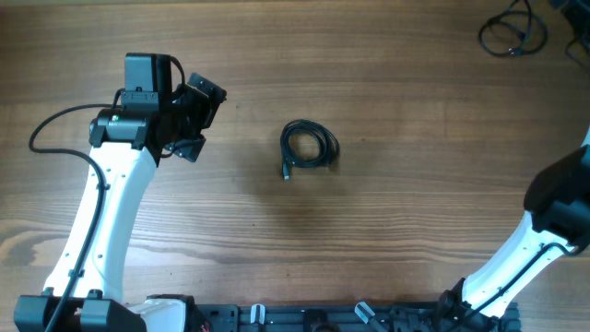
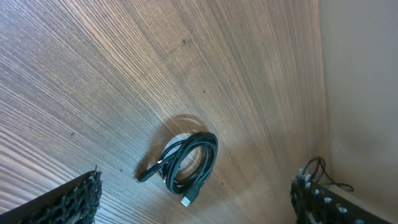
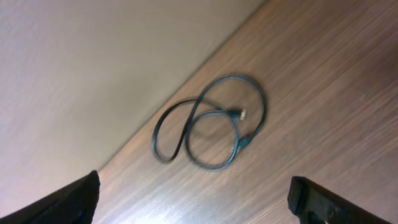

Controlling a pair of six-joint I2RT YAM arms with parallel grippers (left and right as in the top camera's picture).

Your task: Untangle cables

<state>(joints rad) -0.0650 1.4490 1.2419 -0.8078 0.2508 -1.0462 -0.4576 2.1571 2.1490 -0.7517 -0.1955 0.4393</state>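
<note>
Task item, centre: a coiled cable [image 1: 309, 146] is laid flat on the table [image 1: 415, 249]. It is wound in a small tight ring, with one plug end projecting toward the near edge. Nothing is touching it.
Task item, far right: a second cable [image 3: 211, 134] is spread in loose open loops close to the table edge by the wall. A plug end is visible within the loops. It is judged to be the cable shown at the far right corner in the overhead view.
Reason for placement: the two cables are set well apart, presumably so that each can be handled without snagging the other.
Left gripper [image 1: 195, 120]: it is held above the table to the left of the coiled cable, well apart from it. The jaws are spread wide and nothing is held.
Left fingers [image 2: 68, 199]: one is seen at each lower corner of the wrist view, with the coil framed between them.
Left arm pose: the arm is raised from the near-left base, and the wrist is tilted so that its camera is aimed at the coil.
Right gripper [image 3: 194, 186]: the jaws are parted wide and empty. The gripper is poised over the second cable without contact.
Right arm pose: the arm is extended toward the right edge, and the gripper itself is partly visible at the far right corner of the overhead view.
Stage: the coiled cable is judged not yet undone.
Next move requirement: a low, centred approach is needed, since the thin strands lie flat on the wood.
</note>
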